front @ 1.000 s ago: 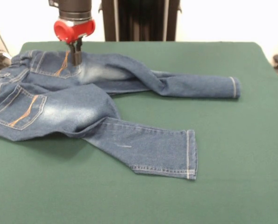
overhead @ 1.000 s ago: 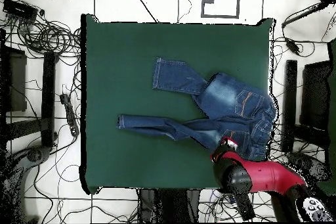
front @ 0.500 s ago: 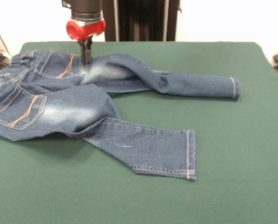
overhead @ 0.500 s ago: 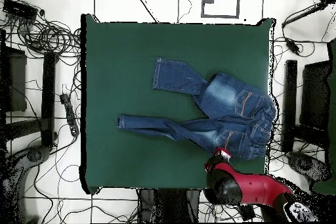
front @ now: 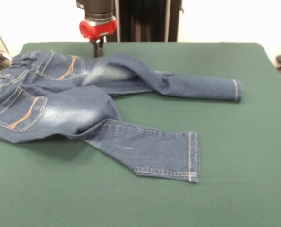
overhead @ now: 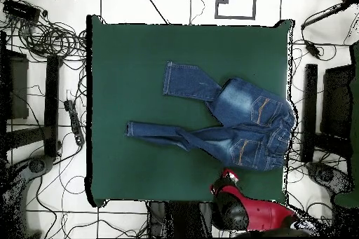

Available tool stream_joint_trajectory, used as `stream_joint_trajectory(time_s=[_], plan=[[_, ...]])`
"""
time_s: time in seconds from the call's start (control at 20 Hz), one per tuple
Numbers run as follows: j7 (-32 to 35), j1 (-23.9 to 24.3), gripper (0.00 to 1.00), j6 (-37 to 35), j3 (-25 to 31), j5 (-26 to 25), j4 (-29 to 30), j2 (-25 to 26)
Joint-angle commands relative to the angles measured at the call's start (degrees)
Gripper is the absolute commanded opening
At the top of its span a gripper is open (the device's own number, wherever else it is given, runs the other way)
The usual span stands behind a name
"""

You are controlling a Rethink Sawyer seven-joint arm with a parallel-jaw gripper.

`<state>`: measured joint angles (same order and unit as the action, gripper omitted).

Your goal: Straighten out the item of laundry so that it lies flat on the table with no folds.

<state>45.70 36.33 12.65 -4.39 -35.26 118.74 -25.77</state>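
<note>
The item of laundry (front: 69, 104), a small pair of blue jeans with orange stitching, lies back pockets up on the left part of the green table (front: 225, 156). One leg (front: 201, 87) runs right along the far side and is creased where it meets the seat. The other leg (front: 154, 151) angles toward the near edge. My gripper (front: 98, 51) hangs just above the far edge of the jeans' seat, fingers together, holding nothing. From overhead the gripper (overhead: 226, 175) sits below the jeans (overhead: 245, 124), over the table (overhead: 140, 54) near its bottom edge.
The jeans' waistband (front: 1, 78) reaches the table's left edge in the front view. Overhead, cables (overhead: 49, 36) and black stands (overhead: 310, 110) ring the table on the floor.
My gripper has left the jeans' far pocket area and moved back toward the far table edge and to the right. The cloth there has shifted slightly to the right.
</note>
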Motion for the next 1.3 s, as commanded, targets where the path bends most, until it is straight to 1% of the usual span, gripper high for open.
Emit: stream_joint_trajectory(time_s=[0.05,0.2,0.4,0.75,1.0,1.1,1.3], plan=[[20.0,-3.0,0.0,4.2,0.0,4.9,3.0,5.7],[19.1,-3.3,0.0,5.0,0.0,5.8,2.9,6.4],[18.8,-4.3,0.0,6.0,-0.3,7.7,4.2,6.2],[20.1,-6.4,0.0,10.8,-2.6,11.1,8.5,6.7],[20.1,-7.0,0.0,13.6,-3.8,12.4,11.7,6.0],[20.4,-7.2,0.0,14.5,-4.0,12.7,13.2,5.2],[19.7,-7.2,0.0,10.9,-3.1,13.7,16.4,-1.2]])
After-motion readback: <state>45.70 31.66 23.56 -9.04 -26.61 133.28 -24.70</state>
